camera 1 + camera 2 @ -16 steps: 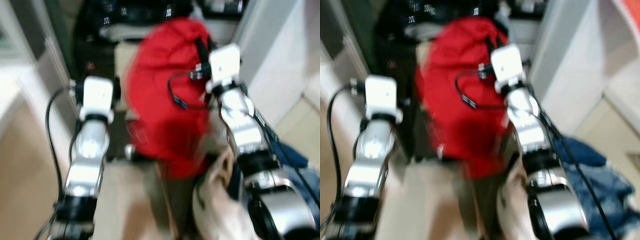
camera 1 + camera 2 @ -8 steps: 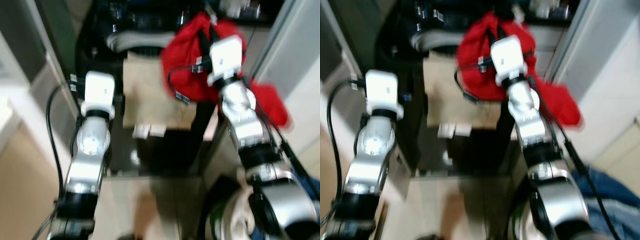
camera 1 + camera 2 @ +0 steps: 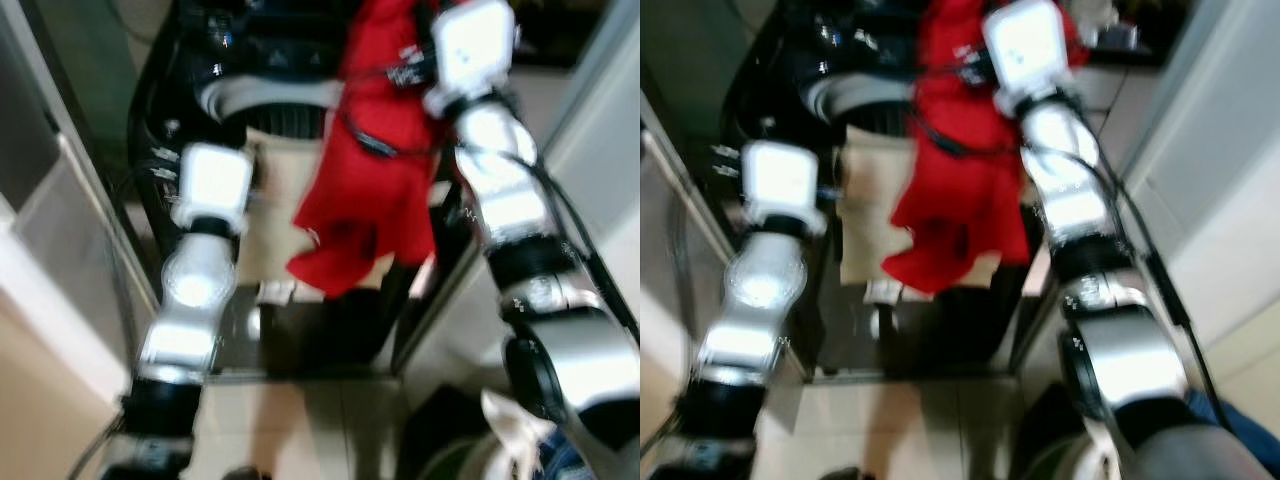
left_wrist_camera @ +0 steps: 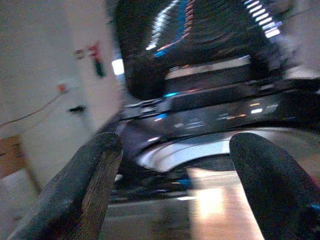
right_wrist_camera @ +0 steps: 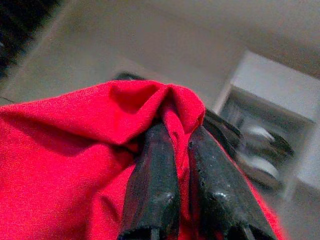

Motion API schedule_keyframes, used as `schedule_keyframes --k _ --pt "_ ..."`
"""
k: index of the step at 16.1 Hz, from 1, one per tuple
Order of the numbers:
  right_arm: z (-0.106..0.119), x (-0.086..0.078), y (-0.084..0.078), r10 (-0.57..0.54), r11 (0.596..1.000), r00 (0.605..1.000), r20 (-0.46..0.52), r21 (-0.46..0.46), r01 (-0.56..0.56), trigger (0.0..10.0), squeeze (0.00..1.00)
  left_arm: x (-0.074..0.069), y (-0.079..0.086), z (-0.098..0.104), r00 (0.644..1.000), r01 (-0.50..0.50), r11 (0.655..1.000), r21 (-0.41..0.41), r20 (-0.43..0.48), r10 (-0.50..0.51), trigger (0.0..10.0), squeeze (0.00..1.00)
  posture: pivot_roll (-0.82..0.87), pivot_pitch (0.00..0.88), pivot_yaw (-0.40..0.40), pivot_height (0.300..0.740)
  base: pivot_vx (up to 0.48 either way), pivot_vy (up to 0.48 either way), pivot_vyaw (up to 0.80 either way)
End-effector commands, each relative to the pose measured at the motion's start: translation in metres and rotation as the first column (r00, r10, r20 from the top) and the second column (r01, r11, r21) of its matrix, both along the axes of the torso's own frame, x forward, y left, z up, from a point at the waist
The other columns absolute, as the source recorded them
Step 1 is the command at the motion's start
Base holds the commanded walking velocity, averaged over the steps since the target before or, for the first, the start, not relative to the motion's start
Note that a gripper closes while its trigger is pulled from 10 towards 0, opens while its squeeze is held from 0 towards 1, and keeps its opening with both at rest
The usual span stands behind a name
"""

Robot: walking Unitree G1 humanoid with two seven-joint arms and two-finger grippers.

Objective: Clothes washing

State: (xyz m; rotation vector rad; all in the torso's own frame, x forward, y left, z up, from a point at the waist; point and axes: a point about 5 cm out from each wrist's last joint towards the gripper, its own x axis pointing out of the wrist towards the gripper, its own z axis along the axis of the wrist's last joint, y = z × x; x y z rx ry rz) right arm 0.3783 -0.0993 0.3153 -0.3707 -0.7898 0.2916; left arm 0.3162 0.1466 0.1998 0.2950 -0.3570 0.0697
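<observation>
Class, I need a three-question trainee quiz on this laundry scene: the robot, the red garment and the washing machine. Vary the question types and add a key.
1. True or false: the right gripper is shut on the red garment.
2. The left gripper is: A) open and holding nothing, B) clamped on cloth, C) holding a bottle.
3. Fill in: the garment hangs above the open ____.

Key: 1 true; 2 A; 3 washing machine.

Silver arms [image 3: 190,300] — white wrist blocks [image 3: 213,180], black cables [image 3: 365,140].
</observation>
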Motion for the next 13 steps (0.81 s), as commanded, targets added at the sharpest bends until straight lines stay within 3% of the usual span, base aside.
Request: schedule_keyframes --k 1,3,5,6,8,10,12,13 --pt "0.031 -0.002 -0.008 0.017 0.999 0.997 0.071 0.033 -0.020 0.0 0.00 0.000 -0.009 0.003 1.000 0.018 1.000 -0.002 0.012 -0.018 10.0 0.00 -0.02 0.000 -0.062 0.740 0.480 0.000 0.00" --pt "0.077 -0.001 -0.001 0.013 0.999 0.988 0.156 -0.034 -0.008 0.0 0.00 0.000 -0.010 0.002 1.000 0.024 1.000 -0.003 0.010 -0.024 10.0 0.00 -0.02 0.000 -0.063 0.740 0.480 0.000 0.00" --pt "0.101 0.009 -0.007 -0.116 0.985 0.981 0.158 -0.106 0.134 0.0 0.00 -0.001 -0.014 0.001 0.999 0.048 0.999 -0.003 0.007 -0.048 10.0 0.00 -0.01 0.000 -0.066 0.740 0.480 0.000 0.00" --pt "0.111 0.018 -0.017 -0.334 0.908 0.925 0.181 -0.201 0.367 0.0 0.00 -0.006 -0.022 0.004 0.995 0.091 0.995 0.030 0.033 -0.092 10.0 0.00 0.00 0.000 -0.072 0.740 0.409 0.000 0.00" --pt "0.111 0.024 -0.011 -0.428 0.811 0.876 0.223 -0.332 0.481 0.0 0.00 -0.021 -0.022 0.010 0.987 0.155 0.986 0.055 0.042 -0.157 10.0 0.00 0.04 0.000 -0.097 0.740 0.000 0.000 0.00" --pt "0.102 0.026 0.012 -0.400 0.801 0.895 0.199 -0.398 0.447 0.0 0.00 -0.051 -0.013 0.021 0.970 0.234 0.964 0.125 0.042 -0.241 10.0 0.00 0.14 0.000 -0.165 0.740 0.000 0.000 0.00" --pt "0.084 0.028 0.031 -0.379 0.737 0.890 0.254 -0.499 0.456 0.0 0.00 -0.064 -0.008 0.030 0.973 0.209 0.963 0.170 0.060 -0.222 10.0 0.00 0.19 0.034 -0.203 0.740 0.000 0.000 0.00" --pt "0.070 0.030 0.039 -0.375 0.676 0.880 0.291 -0.564 0.474 0.0 0.00 -0.071 -0.005 0.033 0.979 0.179 0.969 0.171 0.069 -0.193 10.0 0.00 0.25 0.069 -0.242 0.740 0.000 0.000 0.00"
